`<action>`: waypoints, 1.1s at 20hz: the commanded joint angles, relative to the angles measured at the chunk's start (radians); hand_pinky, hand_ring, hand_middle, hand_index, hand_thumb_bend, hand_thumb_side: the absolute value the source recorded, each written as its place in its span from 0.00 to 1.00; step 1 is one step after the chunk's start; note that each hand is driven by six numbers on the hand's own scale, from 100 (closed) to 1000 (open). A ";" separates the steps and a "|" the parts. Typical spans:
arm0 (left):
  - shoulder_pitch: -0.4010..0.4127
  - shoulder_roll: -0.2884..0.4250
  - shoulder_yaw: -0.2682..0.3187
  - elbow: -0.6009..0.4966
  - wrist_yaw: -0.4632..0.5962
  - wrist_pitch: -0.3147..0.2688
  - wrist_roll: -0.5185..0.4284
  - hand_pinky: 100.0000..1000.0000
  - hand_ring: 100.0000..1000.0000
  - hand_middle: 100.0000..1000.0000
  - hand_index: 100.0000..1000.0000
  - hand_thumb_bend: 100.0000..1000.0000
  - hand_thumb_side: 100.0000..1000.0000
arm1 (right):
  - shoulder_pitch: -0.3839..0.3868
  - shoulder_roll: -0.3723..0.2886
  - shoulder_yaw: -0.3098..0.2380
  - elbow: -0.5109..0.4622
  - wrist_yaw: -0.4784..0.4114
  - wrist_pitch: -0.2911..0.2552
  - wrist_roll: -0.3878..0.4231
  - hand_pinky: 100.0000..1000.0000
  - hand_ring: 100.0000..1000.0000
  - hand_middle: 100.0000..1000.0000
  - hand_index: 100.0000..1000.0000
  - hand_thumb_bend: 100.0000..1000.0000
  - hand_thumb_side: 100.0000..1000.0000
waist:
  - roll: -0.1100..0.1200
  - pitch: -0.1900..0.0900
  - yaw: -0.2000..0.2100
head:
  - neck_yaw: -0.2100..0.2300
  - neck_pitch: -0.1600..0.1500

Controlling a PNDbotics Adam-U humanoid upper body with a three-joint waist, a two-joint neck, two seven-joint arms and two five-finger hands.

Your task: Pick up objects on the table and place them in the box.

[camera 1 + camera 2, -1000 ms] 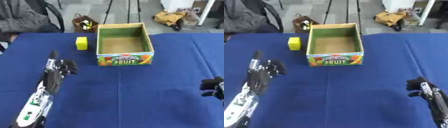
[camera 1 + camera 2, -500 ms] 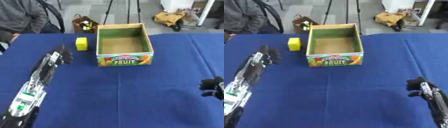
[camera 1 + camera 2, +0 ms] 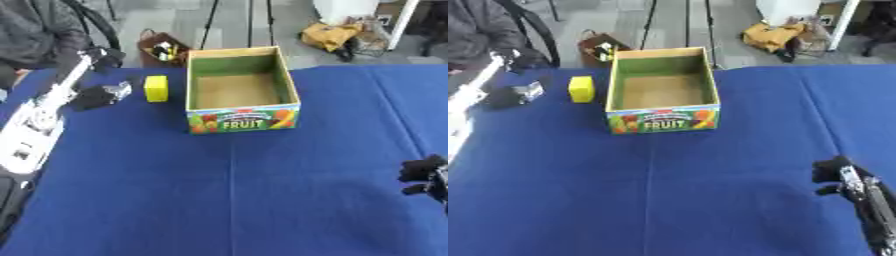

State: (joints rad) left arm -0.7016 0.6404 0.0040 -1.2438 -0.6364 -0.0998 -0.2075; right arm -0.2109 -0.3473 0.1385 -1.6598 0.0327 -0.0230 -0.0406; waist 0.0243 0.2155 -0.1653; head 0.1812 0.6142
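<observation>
At the table's left edge, the robot's left arm [image 3: 39,117], white and silver plates over black, stretches toward the far left corner. Its left hand [image 3: 98,95] is a dark blurred shape near that corner; whether its fingers are apart or together cannot be told. Just beside it, toward the middle, a small yellow block [image 3: 156,88] stands on the smooth blue tablecloth [image 3: 227,200], a boxy upright shape with matte faces. Next comes the cardboard box [image 3: 241,120], open-topped and rectangular, near the far edge, green inside its walls with a brown floor, printed fruit and the word FRUIT on its front; nothing shows inside it. Near the right edge, the right hand [image 3: 833,173] rests, black fingers curled together, holding nothing.
</observation>
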 commanded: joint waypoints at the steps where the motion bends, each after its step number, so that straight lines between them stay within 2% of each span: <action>1: -0.086 0.045 -0.017 0.108 -0.216 -0.043 -0.037 0.86 0.82 0.78 0.84 0.40 0.27 | -0.007 -0.020 0.001 -0.012 0.001 -0.002 0.006 0.52 0.62 0.55 0.67 0.00 1.00 | 0.004 -0.018 -0.005 | 0.005 0.003; 3: -0.158 0.035 -0.029 0.194 -0.361 -0.083 -0.052 0.89 0.83 0.78 0.85 0.45 0.25 | -0.008 -0.024 0.005 -0.011 0.003 -0.002 0.010 0.52 0.62 0.55 0.67 0.00 1.00 | 0.008 -0.016 -0.015 | 0.009 0.000; 6: -0.238 0.003 -0.015 0.325 -0.554 -0.117 -0.045 0.91 0.84 0.79 0.86 0.50 0.25 | -0.011 -0.026 0.012 -0.009 0.006 -0.004 0.017 0.52 0.62 0.55 0.67 0.00 1.00 | 0.015 -0.011 -0.037 | 0.019 -0.007; 10: -0.291 -0.039 0.031 0.461 -0.695 -0.109 0.028 0.92 0.86 0.84 0.86 0.49 0.24 | -0.012 -0.026 0.017 -0.008 0.009 -0.004 0.022 0.52 0.62 0.55 0.67 0.00 1.00 | 0.018 -0.004 -0.063 | 0.027 -0.015; 12: -0.303 -0.053 0.047 0.515 -0.742 -0.083 0.072 0.93 0.87 0.85 0.87 0.52 0.26 | -0.013 -0.025 0.018 -0.007 0.010 -0.005 0.023 0.52 0.62 0.55 0.67 0.00 1.00 | 0.019 0.000 -0.073 | 0.030 -0.016; 16: -0.308 -0.063 0.058 0.568 -0.798 -0.043 0.153 0.93 0.88 0.87 0.88 0.52 0.25 | -0.015 -0.025 0.018 -0.008 0.010 -0.006 0.023 0.52 0.62 0.55 0.67 0.00 1.00 | 0.019 0.005 -0.083 | 0.028 -0.018; 22: -0.303 -0.069 0.068 0.598 -0.757 -0.024 0.231 0.91 0.87 0.87 0.87 0.47 0.25 | -0.015 -0.023 0.018 -0.006 0.010 -0.006 0.024 0.52 0.62 0.55 0.67 0.00 1.00 | 0.020 0.008 -0.082 | 0.025 -0.019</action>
State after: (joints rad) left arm -0.9857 0.5530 0.0584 -0.6403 -1.4045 -0.1265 0.0064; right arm -0.2137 -0.3487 0.1605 -1.6587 0.0347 -0.0269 -0.0183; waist 0.0466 0.2381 -0.2469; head 0.2071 0.6044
